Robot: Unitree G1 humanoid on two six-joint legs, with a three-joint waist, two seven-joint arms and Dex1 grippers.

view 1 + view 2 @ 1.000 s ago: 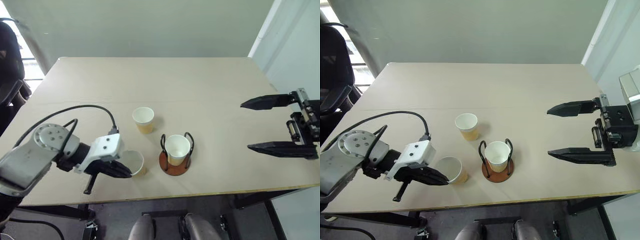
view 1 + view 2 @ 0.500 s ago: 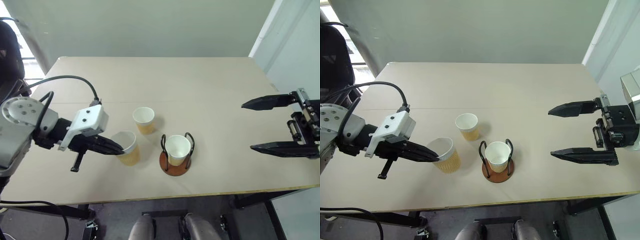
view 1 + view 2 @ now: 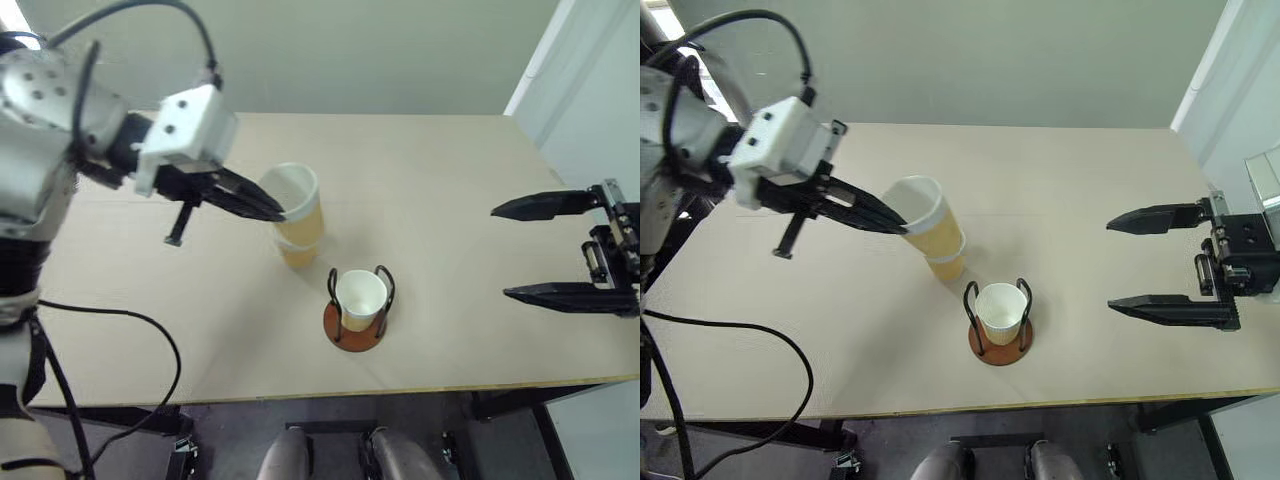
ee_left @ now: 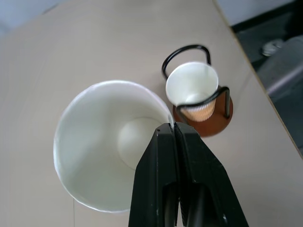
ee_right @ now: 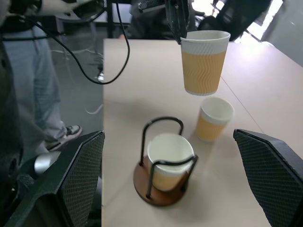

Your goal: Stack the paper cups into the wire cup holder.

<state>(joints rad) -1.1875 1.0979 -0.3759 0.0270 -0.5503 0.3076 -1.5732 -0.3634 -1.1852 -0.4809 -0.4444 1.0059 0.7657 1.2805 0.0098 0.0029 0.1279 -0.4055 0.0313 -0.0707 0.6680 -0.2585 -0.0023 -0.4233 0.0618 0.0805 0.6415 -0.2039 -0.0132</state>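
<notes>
Left gripper (image 3: pixel 275 212), pinching a paper cup's (image 3: pixel 297 205) rim, now higher above the table (image 3: pixel 450 180); right gripper (image 3: pixel 520 251) spread.

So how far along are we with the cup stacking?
Done: one paper cup sits in the wire cup holder. In hand: the left pincer is shut on the rim of a second cup, held above the table. Left: the third cup stands on the table. The right pincer is open.
</notes>
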